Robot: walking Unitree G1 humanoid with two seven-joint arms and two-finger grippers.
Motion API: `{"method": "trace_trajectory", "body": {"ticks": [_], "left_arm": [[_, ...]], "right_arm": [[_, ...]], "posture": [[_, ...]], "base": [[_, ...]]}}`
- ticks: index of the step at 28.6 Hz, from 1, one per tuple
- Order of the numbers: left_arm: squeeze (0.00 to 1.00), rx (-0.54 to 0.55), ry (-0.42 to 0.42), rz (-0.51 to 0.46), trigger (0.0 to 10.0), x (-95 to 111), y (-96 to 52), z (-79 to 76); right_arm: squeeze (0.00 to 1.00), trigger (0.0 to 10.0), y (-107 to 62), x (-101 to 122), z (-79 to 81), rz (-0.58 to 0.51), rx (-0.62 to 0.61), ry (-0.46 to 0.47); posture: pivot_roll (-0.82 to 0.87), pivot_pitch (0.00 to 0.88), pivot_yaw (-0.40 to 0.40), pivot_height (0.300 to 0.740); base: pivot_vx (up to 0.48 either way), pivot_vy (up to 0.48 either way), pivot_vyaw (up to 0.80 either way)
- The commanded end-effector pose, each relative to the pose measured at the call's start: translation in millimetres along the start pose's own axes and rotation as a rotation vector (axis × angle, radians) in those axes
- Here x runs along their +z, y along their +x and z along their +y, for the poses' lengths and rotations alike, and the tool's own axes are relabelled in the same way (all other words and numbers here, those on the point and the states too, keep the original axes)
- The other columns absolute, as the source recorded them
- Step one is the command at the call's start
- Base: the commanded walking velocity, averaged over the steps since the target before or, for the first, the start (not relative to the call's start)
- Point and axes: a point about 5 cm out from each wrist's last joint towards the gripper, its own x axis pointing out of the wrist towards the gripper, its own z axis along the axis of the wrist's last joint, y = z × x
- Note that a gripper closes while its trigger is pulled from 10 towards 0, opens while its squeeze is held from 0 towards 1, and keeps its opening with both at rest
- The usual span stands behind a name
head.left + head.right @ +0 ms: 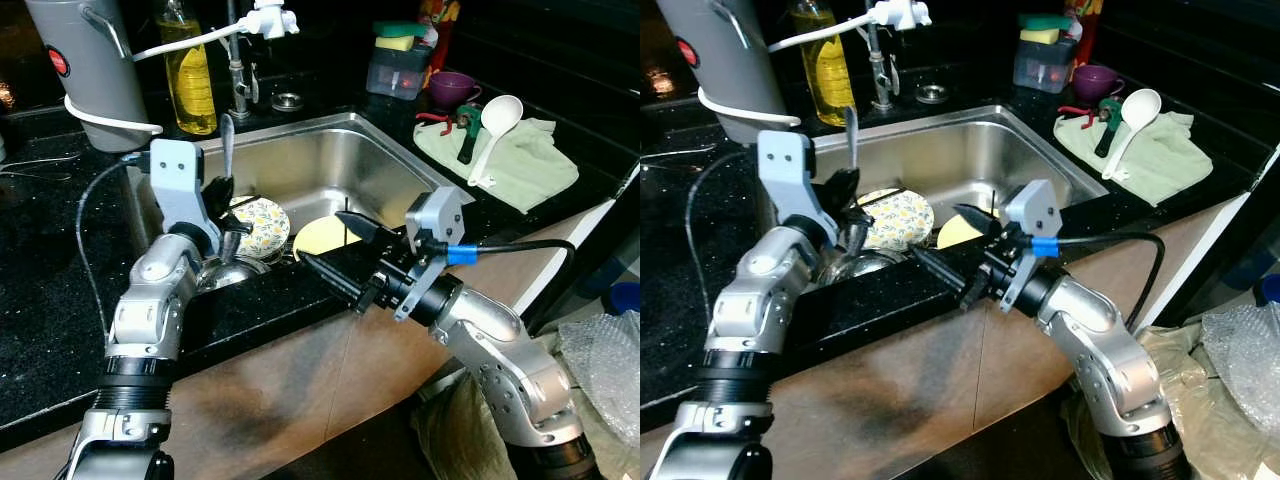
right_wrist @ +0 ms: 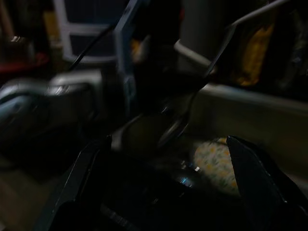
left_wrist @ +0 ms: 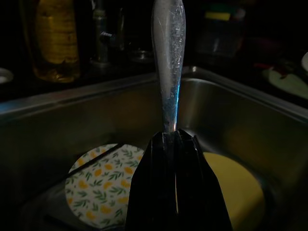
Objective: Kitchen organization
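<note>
Jaws clamp spoon [image 3: 168,62] above sink [image 1: 330,160].

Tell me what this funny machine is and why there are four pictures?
It is a robot with two silver arms, tidying a kitchen. Two pictures come from cameras in its head, looking down at a steel sink. The other two come from cameras on its wrists, so they look dark and close. The left gripper has its black fingers shut on a metal spoon handle pointing up. The right gripper is open and holds nothing, over the sink's front edge. In the sink lie a flowery plate and a yellow plate. A white ladle rests on a green cloth on the counter.
</note>
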Motion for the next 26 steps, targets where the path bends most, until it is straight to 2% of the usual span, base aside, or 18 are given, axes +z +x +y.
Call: {"method": "trace_trajectory", "body": {"ticks": [1,7,8,9,14,16,24,25,26], "left_arm": [[0.00,-0.031,0.011,-0.016,10.0,0.3,3.1,-5.4],[0.00,-0.021,0.039,-0.022,10.0,-2.8,3.5,-3.5],[0.76,-0.007,0.061,-0.021,10.0,-4.8,2.9,-1.5],[1.00,0.005,0.084,-0.022,10.0,-6.4,2.2,0.1],[1.00,0.024,0.159,-0.010,10.0,-11.2,-0.5,2.8],[1.00,0.065,0.177,0.003,10.0,-15.0,-2.9,8.4],[1.00,0.195,0.207,0.000,10.0,-12.6,-8.8,26.6],[0.21,0.229,0.217,0.000,10.0,-11.9,-11.7,30.2],[0.00,0.256,0.225,0.001,10.0,-11.4,-14.5,32.7]], "right_arm": [[0.00,10.0,-0.9,-7.7,6.0,0.056,0.032,-0.004],[0.00,10.0,-1.4,-10.8,5.9,0.071,0.025,-0.006],[0.00,10.0,-1.1,-10.8,6.5,0.069,0.028,-0.004],[0.00,10.0,-0.7,-10.6,6.9,0.067,0.030,-0.001],[0.00,10.0,-0.1,-10.0,7.5,0.062,0.029,0.002],[0.00,10.0,0.0,-8.8,6.9,0.053,0.020,0.003],[0.00,10.0,2.0,-3.8,1.3,-0.005,-0.031,0.025],[0.00,10.0,2.9,-4.1,-1.0,-0.011,-0.047,0.025],[0.00,10.0,3.5,-4.4,-2.4,-0.015,-0.056,0.025]], "posture": [[0.01,0.000,-0.010,0.740],[0.02,0.000,-0.009,0.740],[0.02,0.000,-0.010,0.740],[0.02,0.000,-0.010,0.740],[0.02,0.000,-0.010,0.740],[0.02,0.000,-0.007,0.740],[0.02,0.000,-0.006,0.740],[0.03,0.000,-0.008,0.740],[0.03,0.000,-0.009,0.740]], "base": [[0.000,0.000,0.00],[0.000,0.000,0.00],[0.000,0.000,0.00],[0.000,0.000,0.00],[0.000,0.000,0.00],[0.000,0.000,0.00],[0.000,0.000,0.00],[0.000,0.000,0.00],[0.000,0.000,0.00]]}}
